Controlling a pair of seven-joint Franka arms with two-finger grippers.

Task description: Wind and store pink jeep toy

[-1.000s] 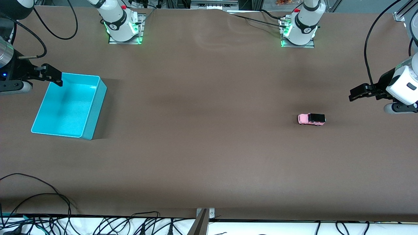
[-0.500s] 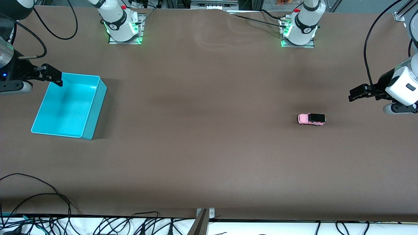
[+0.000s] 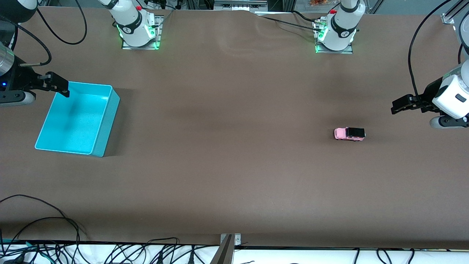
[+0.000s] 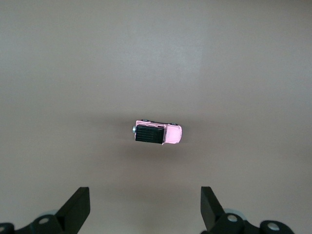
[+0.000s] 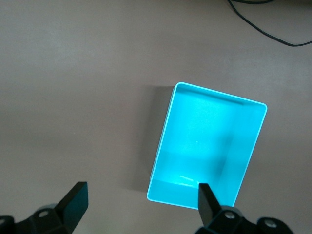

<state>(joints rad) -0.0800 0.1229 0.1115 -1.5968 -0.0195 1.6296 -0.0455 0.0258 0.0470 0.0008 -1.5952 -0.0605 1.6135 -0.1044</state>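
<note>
The pink jeep toy [image 3: 349,134] sits on its wheels on the brown table [image 3: 234,165], right of frame center. My left gripper [image 3: 399,105] hangs wide open at the right edge, holding nothing. My right gripper [image 3: 58,85] waits wide open over the turquoise bin [image 3: 106,123], upper left.
</note>
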